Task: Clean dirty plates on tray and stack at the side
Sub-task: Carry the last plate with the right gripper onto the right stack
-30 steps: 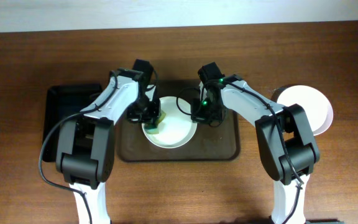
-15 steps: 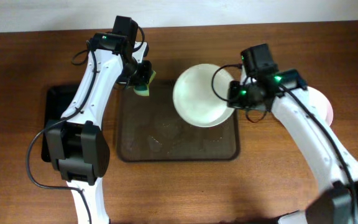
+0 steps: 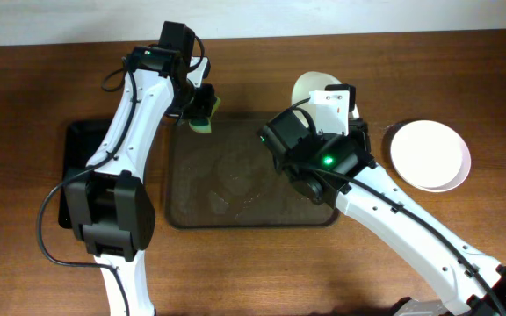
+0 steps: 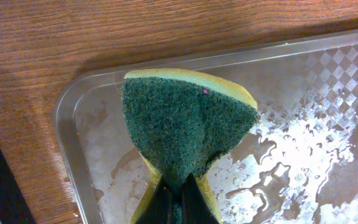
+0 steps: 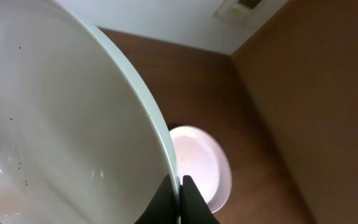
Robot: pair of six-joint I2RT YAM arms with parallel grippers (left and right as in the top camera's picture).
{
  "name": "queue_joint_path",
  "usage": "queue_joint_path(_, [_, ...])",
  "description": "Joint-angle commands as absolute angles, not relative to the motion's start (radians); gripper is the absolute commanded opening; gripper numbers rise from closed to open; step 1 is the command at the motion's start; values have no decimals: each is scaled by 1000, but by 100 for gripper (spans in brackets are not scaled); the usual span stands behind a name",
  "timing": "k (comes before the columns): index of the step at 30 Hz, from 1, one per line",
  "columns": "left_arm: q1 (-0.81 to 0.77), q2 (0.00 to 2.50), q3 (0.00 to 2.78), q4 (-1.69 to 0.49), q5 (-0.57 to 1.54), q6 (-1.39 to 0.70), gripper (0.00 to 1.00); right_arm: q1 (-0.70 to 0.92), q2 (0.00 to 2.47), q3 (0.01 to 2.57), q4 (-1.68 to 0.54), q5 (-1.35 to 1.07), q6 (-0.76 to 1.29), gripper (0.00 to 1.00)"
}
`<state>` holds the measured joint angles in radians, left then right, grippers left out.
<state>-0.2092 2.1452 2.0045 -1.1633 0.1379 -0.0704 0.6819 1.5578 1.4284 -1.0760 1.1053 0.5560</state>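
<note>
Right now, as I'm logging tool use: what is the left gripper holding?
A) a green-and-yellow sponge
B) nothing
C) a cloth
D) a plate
A: the left gripper pinches the sponge over a corner of the wet tray, while the plate is in the right gripper.

From above, the right arm (image 3: pixel 323 162) covers most of the held plate (image 3: pixel 307 88). In the right wrist view, that plate runs off the left and bottom edges, and the right gripper (image 5: pixel 179 202) shows only fingertips. In the left wrist view, the sponge (image 4: pixel 185 130) and tray (image 4: pixel 69 155) are cut off, and the left gripper (image 4: pixel 178 200) is barely visible.
</note>
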Motion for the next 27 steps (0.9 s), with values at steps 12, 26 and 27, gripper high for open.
queue_joint_path(12, [-207,2145,1997,-1189,134,-52,1,787,1546,1430,-1082,1526,585,4])
queue_joint_path(26, [-207,2145,1997,-1191,134,-52,1,294,1541,1430,-990,349,450,4])
queue_joint_path(27, [-207,2145,1997,-1191,134,-52,1,207,1541,1430,-987,241,432,4])
